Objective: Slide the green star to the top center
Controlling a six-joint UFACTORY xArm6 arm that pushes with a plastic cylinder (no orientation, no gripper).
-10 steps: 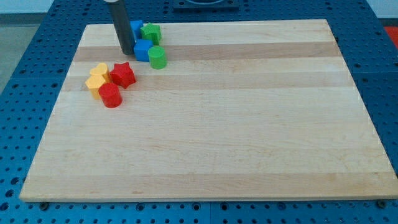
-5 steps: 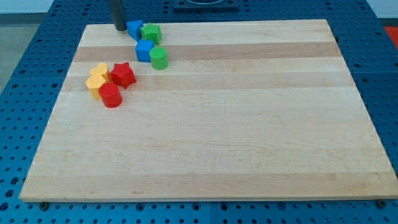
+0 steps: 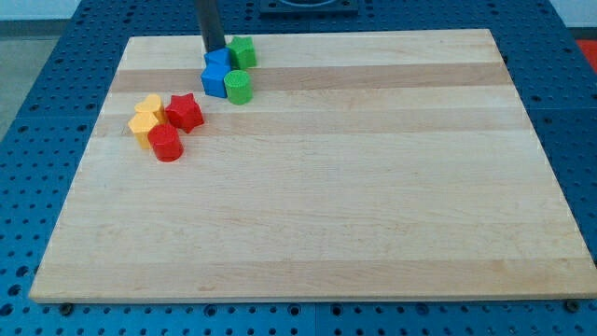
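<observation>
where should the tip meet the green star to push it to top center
On the green star's left face, pushing toward the view's right. My tip sits just left of it by the blue blocks; top center lies rightward.

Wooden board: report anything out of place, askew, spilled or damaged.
Nothing stands out. The wooden board looks intact. The green star block, two blue blocks and green cylinder cluster by my tip; the red star, red cylinder and two yellow blocks sit lower left.
</observation>
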